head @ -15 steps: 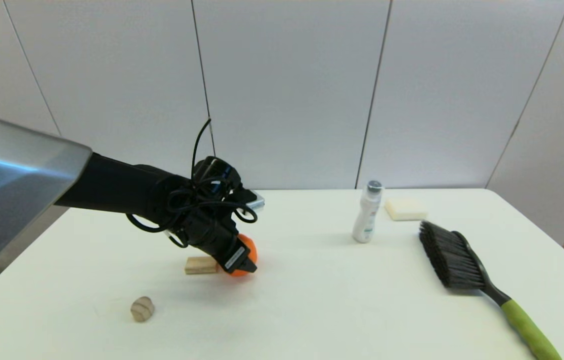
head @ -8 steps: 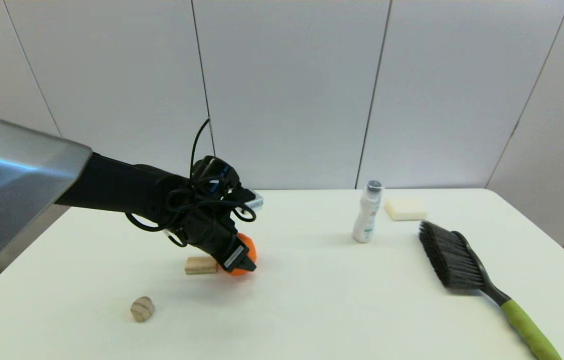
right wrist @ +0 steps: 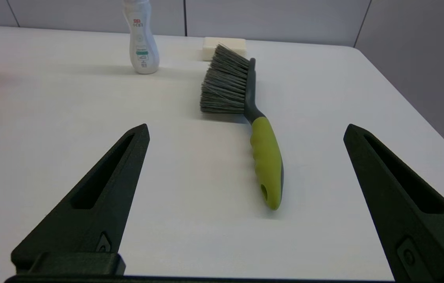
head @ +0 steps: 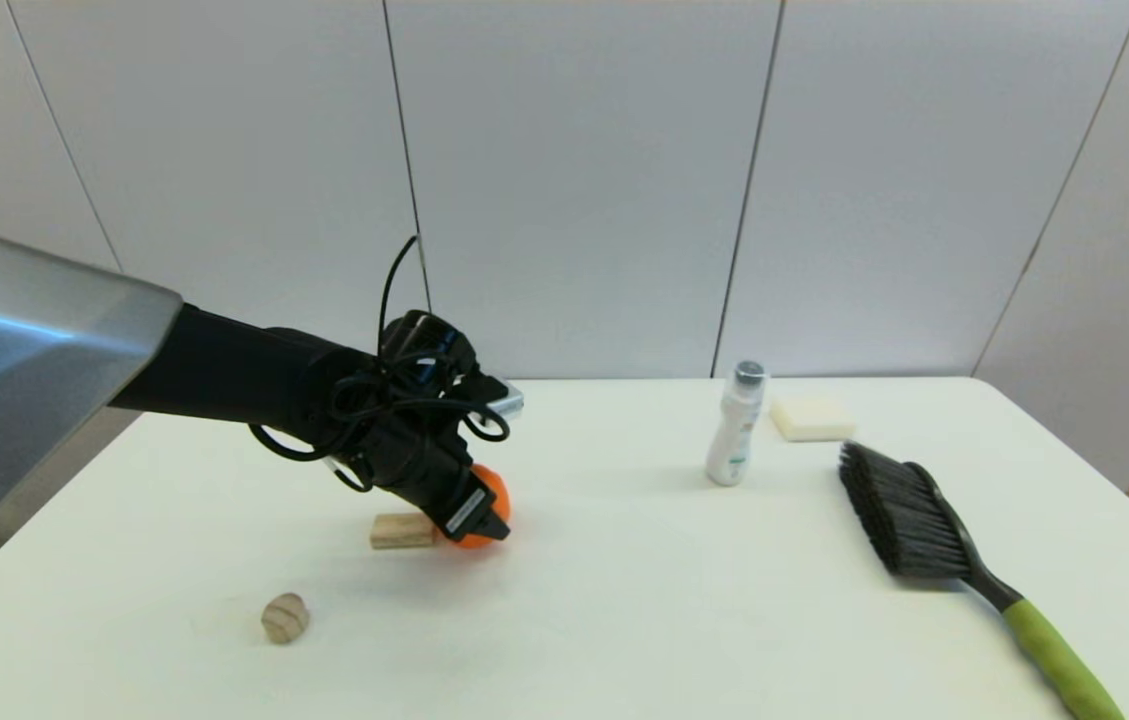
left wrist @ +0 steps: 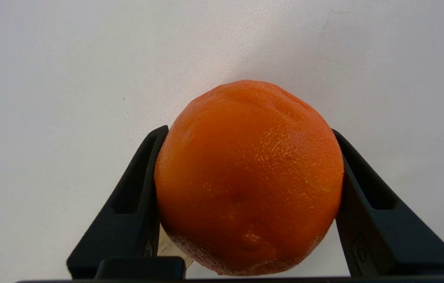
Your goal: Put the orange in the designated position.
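Spanning the whole scene, the smooth matte white rectangular table [head: 624, 620] carries everything. Left arm's black gripper [head: 480, 524] reaches in over the table's left-centre, angled downward, its two wedge-shaped plastic fingers [left wrist: 135, 204] pinching the round bright orange fruit with dimpled, slightly lumpy peel [left wrist: 248, 177] from both sides; whether the fruit touches the tabletop cannot be told. Fruit is near-spherical, so no clear long axis or pointing direction. Right gripper [right wrist: 245, 135] hovers low over the table's right side, fingers spread wide, holding nothing. Long dustpan brush with stiff dark bristles and a ribbed lime-green plastic handle [head: 934, 540] lies at right, bristle end toward the wall. White plastic squeeze bottle with grey cap [head: 734, 425] stands upright near centre-back, pale yellow rectangular sponge [head: 812, 418] just beside it. Small tan wooden block [head: 402, 530] lies flat right beside the fruit, on its left; small tan wooden ball [head: 284, 617] sits nearer the front.
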### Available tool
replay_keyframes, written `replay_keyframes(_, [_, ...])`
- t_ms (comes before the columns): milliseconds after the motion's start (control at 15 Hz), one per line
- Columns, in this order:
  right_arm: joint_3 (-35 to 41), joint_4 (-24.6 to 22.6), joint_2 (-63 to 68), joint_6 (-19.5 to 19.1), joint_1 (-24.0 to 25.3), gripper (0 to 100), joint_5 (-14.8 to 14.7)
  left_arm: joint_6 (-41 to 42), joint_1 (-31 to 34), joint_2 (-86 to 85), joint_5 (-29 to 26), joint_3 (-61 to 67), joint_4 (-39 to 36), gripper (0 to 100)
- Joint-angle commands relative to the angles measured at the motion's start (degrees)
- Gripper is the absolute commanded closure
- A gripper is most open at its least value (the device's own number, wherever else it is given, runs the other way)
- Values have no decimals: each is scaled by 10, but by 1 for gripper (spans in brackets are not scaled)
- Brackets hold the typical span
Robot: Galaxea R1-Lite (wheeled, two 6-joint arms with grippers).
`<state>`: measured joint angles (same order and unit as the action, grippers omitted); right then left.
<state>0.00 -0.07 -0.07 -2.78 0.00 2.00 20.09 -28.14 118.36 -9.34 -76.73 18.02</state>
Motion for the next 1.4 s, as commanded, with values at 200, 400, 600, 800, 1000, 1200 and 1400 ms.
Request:
replay_keyframes(200, [0, 0, 1, 0, 0, 0, 0, 1, 0, -1, -1, 1, 1, 0])
replay_keyframes(400, [0, 0, 1, 0, 0, 0, 0, 1, 0, -1, -1, 1, 2, 0])
replay_keyframes(600, [0, 0, 1, 0, 0, 0, 0, 1, 0, -2, -1, 0, -1, 0])
replay_keyframes(800, [0, 0, 1, 0, 0, 0, 0, 1, 0, -5, -1, 0, -6, 0])
replay_keyframes(1000, [0, 0, 1, 0, 0, 0, 0, 1, 0, -23, -1, 0, -12, 0])
replay_keyframes(1200, [0, 0, 1, 0, 0, 0, 0, -3, 0, -59, 0, 5, -7, 0])
replay_keyframes(1400, [0, 0, 1, 0, 0, 0, 0, -8, 8, -119, 0, 25, -6, 0])
